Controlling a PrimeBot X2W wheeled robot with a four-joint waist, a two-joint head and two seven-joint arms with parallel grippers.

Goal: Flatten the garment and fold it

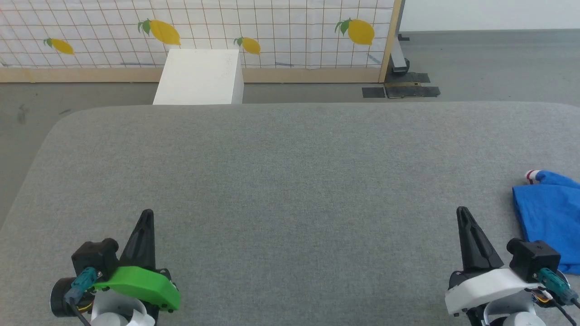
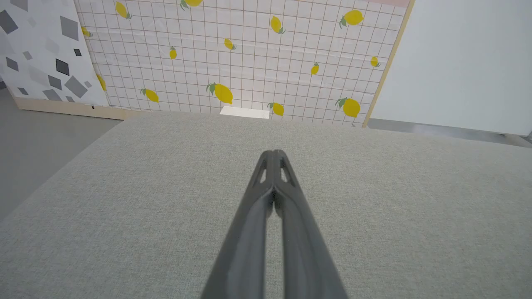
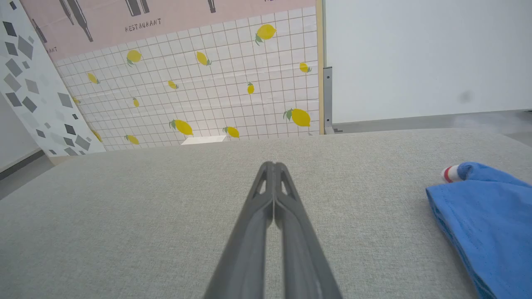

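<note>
I see a staged test lab: lemon-printed grid-pattern backdrop panel (image 1: 281, 31), pale wooden frame (image 1: 390, 40), bare grey floor (image 1: 498, 63).

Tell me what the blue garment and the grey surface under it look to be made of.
Garment: thin, soft knit cloth, matte, probably cotton jersey; it lies limp with rumpled folds. Grey surface: woven upholstery fabric, matte; a fine crosshatch weave shows, and its rounded corners suggest padding.

The table (image 1: 290, 149) is covered in grey woven cloth, matt and slightly coarse. The shirt (image 1: 550, 213) is soft blue knit cloth (fine pinholes show in it). The left gripper (image 2: 274, 154) has dark matt plastic fingers (image 2: 249, 236) and a smooth green cover (image 1: 140, 283), also plastic. The screen's frame (image 1: 390, 40) looks like bare wood.
</note>
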